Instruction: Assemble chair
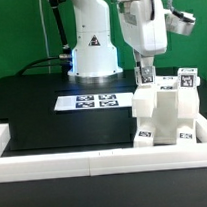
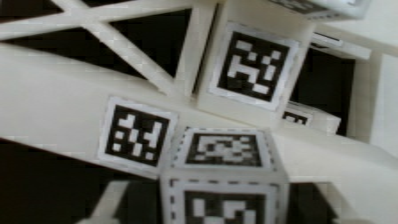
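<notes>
The chunky matte white plastic chair [image 1: 164,112], a blocky stack of joined pieces carrying small black-and-white square tags, stands on the black table [image 1: 32,116] near the long low white border rail [image 1: 95,157], toward the exterior view's right. To the left of the chair in the exterior view, farther from the rail, lies the thin flat white marker board [image 1: 91,100], and beyond that rises the robot's white base. The arm's two-finger gripper [image 1: 145,77] reaches down onto the top of the chair, where a small upright white post-like piece [image 1: 147,80] rises from the body; its jaws are drawn close together, apparently clamped on that piece, though the exterior view is too small to show the contact plainly. The wrist view is filled with tagged white faces [image 2: 249,65] and slanted white bars [image 2: 125,45] seen very close, which fits a gripper sitting right on the assembly. Judging by how things lie, the task looks well advanced: the legs, seat and upper parts appear already joined into one body, and no loose parts show on the table around the chair. What is left seems to be seating or tightening this last top piece, then letting go.
</notes>
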